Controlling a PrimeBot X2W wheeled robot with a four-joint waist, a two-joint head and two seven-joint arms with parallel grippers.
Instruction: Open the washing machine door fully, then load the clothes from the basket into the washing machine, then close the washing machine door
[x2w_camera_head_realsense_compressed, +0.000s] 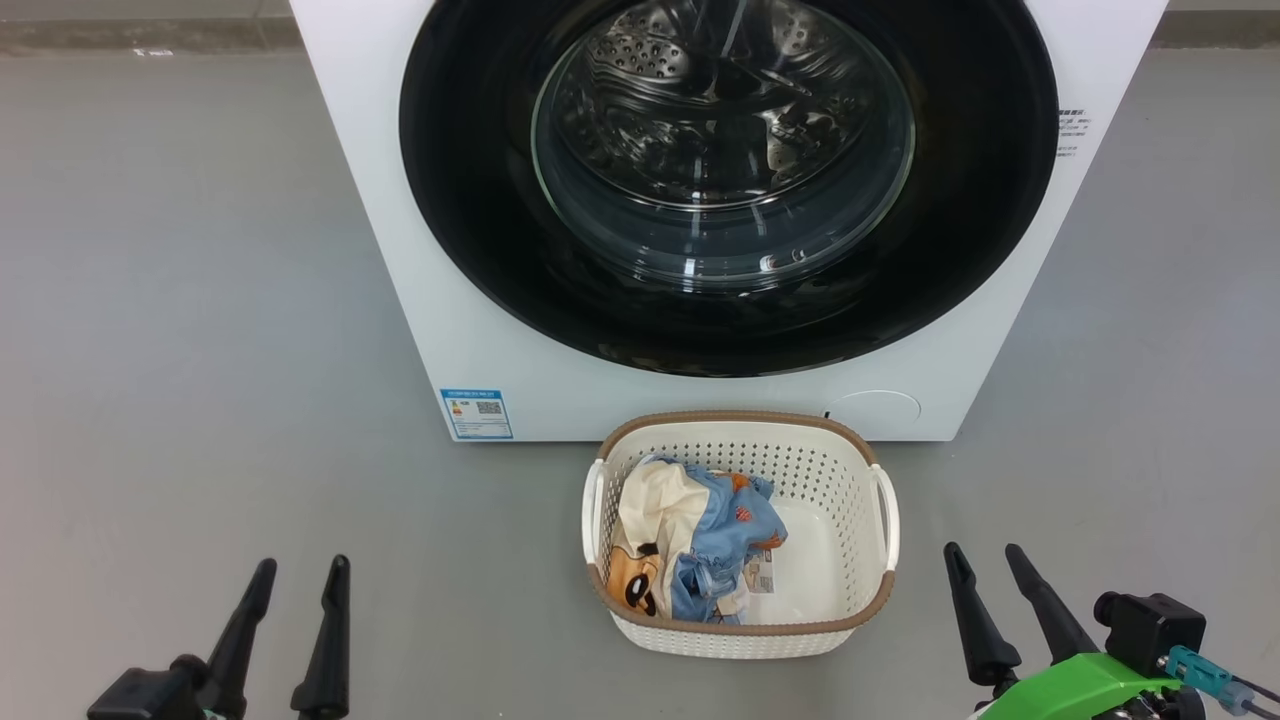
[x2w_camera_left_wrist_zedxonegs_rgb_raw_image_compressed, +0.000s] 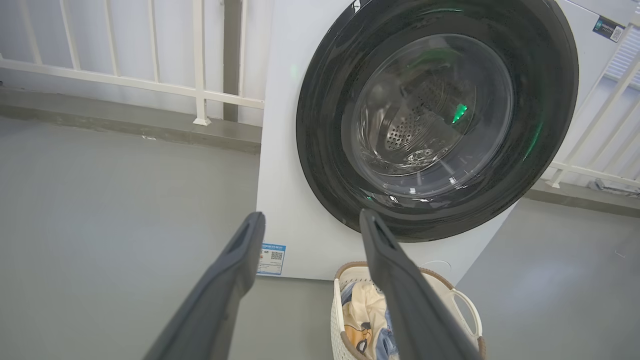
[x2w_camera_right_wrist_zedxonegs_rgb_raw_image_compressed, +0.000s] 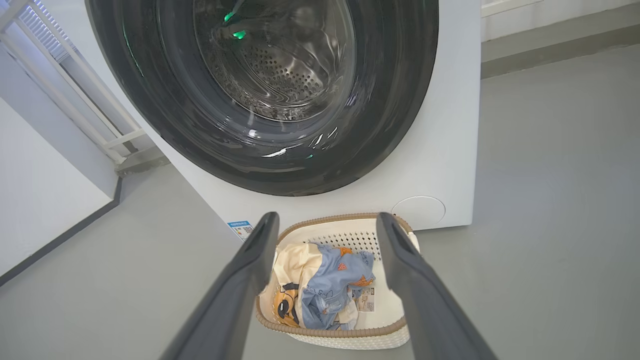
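The white washing machine (x2w_camera_head_realsense_compressed: 420, 300) stands ahead with its round glossy black door (x2w_camera_head_realsense_compressed: 470, 170) closed flat against the front; the steel drum shows through the glass. On the floor just before it sits the cream basket (x2w_camera_head_realsense_compressed: 850, 480), holding the clothes (x2w_camera_head_realsense_compressed: 700, 545): a cream garment and a light blue one bunched at its left side. My left gripper (x2w_camera_head_realsense_compressed: 305, 568) is open at the lower left, well left of the basket. My right gripper (x2w_camera_head_realsense_compressed: 985, 555) is open at the lower right, beside the basket's right handle. Both hold nothing. The left wrist view shows the door (x2w_camera_left_wrist_zedxonegs_rgb_raw_image_compressed: 325, 165), the right wrist view the basket (x2w_camera_right_wrist_zedxonegs_rgb_raw_image_compressed: 345, 237) and clothes (x2w_camera_right_wrist_zedxonegs_rgb_raw_image_compressed: 325, 285).
Grey floor (x2w_camera_head_realsense_compressed: 200, 350) spreads on both sides of the machine. A white railing (x2w_camera_left_wrist_zedxonegs_rgb_raw_image_compressed: 150, 85) on a low kerb runs behind it. A white wall (x2w_camera_right_wrist_zedxonegs_rgb_raw_image_compressed: 40, 200) stands at the left in the right wrist view. A blue label (x2w_camera_head_realsense_compressed: 477, 413) and a round service flap (x2w_camera_head_realsense_compressed: 875, 407) mark the machine's lower front.
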